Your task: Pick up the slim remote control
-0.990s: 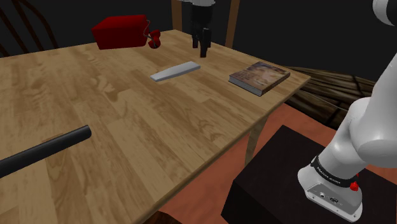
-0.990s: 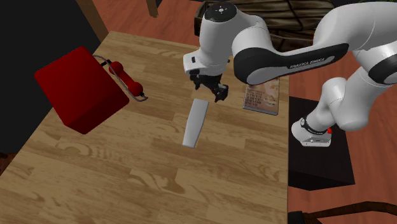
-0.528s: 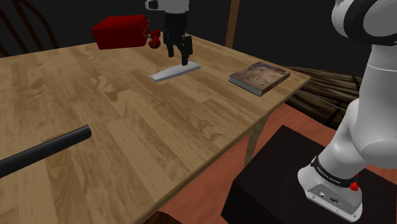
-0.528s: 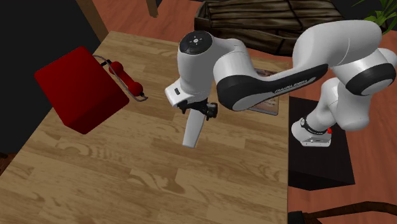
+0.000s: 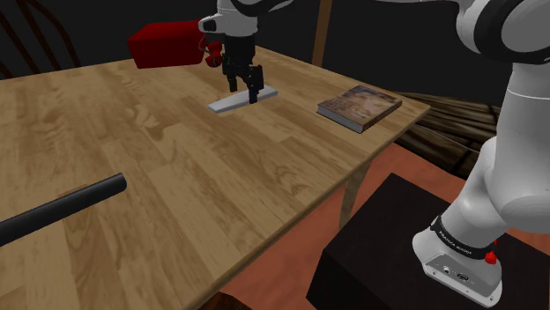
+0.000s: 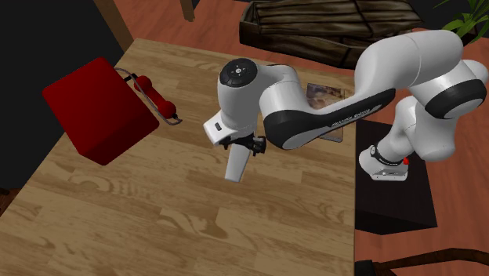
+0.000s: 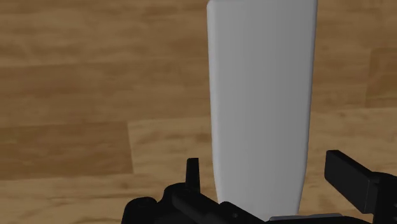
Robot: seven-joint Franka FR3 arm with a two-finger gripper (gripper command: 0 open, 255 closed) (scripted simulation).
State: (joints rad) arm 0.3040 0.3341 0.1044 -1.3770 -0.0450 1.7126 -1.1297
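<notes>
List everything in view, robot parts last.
table: 1, light wood, centre
remote: 1, grey, flat on table, between box and book
box: 1, red, table's far corner, shoulder view
handset: 1, red, beside box
book: 1, pictured cover, near table's corner
rod: 1, black, shoulder view's lower left
crate: 1, dark wood, floor, second exterior view's top
stand: 1, black, beside table
arm: 1, white, dark joints, over table
claw: 1, black, open, straddling remote

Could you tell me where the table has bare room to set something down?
Bare wood spreads between the remote and the black bar, and a smaller strip between remote and book. Crowded by the red box, handset and gripper.
</notes>
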